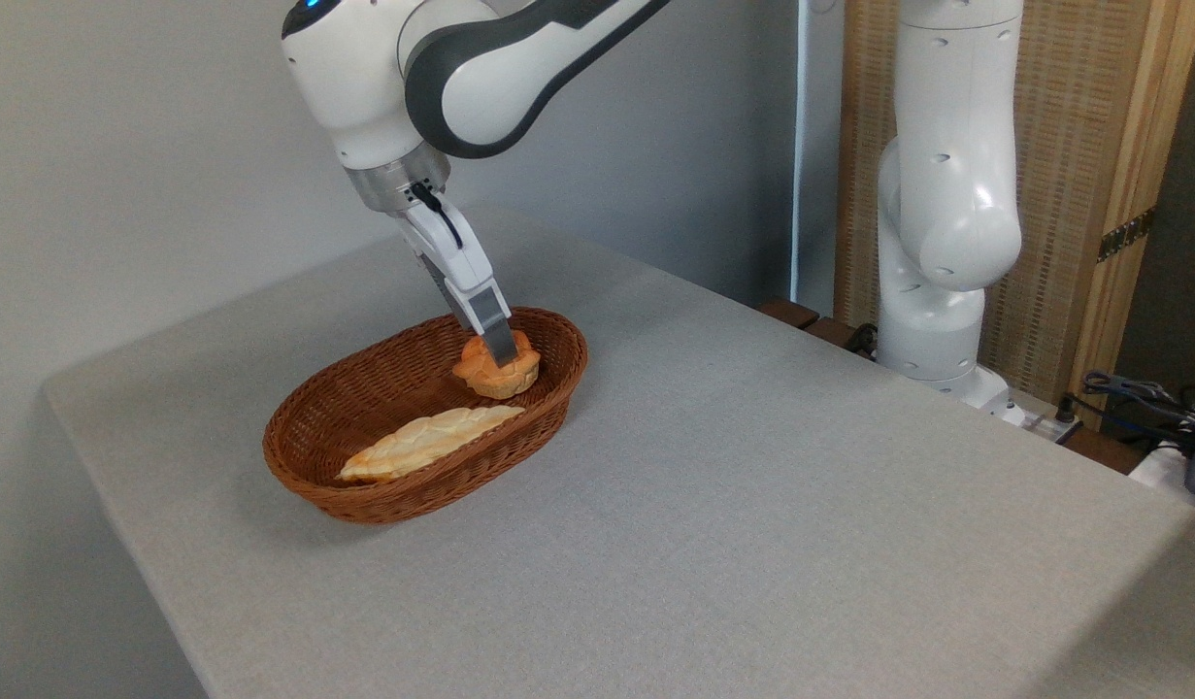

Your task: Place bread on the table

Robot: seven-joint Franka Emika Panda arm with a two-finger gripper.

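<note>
The bread [497, 373] is being touched by the end effector [502, 355], whose fingers are being held open at its lumpy top. The bun is being kept inside the wicker basket [364, 490], at the two o'clock end. A braided loaf [427, 443] is being carried at seven o'clock from it. The basket is being borne by the table [752, 505].

Bread [497, 373] in basket [364, 485] behind loaf [427, 442]; basket on table [752, 505].
</note>
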